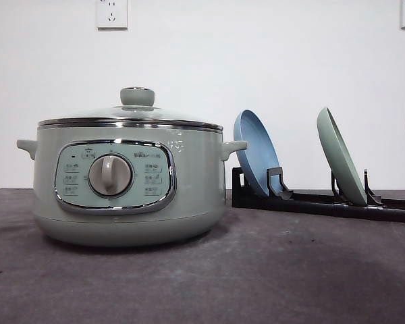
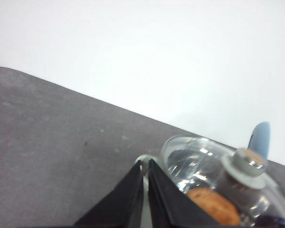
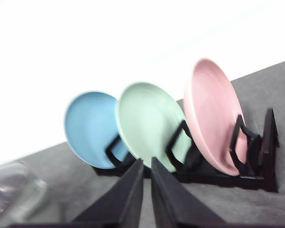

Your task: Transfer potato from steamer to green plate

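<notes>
With both the left gripper and right gripper nearly closed on nothing, I'd first lift the green plate from its rack at the steamer's three o'clock, the potato sitting under the glass lid.

Bright, even; wrist views blurred, wall overexposed.

Potato half-hidden behind fingers

a dark grey bench carries the steamer and, to its right, a black plate rack.
</notes>
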Controlling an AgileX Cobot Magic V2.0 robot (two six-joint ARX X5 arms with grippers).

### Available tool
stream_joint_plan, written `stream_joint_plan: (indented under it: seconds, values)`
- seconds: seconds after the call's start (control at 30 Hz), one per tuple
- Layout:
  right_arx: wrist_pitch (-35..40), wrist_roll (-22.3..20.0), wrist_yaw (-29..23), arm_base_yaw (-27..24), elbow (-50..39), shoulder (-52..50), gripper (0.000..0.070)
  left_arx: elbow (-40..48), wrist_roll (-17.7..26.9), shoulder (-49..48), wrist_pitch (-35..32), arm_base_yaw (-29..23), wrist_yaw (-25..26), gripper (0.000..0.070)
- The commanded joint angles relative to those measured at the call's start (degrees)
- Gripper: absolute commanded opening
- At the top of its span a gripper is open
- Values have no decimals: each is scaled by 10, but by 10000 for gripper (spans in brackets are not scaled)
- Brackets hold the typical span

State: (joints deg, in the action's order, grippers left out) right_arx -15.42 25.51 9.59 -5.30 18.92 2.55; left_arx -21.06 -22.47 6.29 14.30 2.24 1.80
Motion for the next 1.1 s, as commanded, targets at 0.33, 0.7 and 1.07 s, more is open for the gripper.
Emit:
stream_joint_plan:
  seconds: [0.33, 0.7, 1.07]
  values:
    - [-204, -42, 128, 0, 274, 149, 20, -261, 25, 168, 115, 92, 52, 10]
    - [-302, -112, 228, 40, 427, 259, 20, -423, 39, 275, 243, 130, 177, 10]
    - [-421, -216, 251, 98, 499, 349, 20, -506, 132, 325, 329, 167, 193, 10]
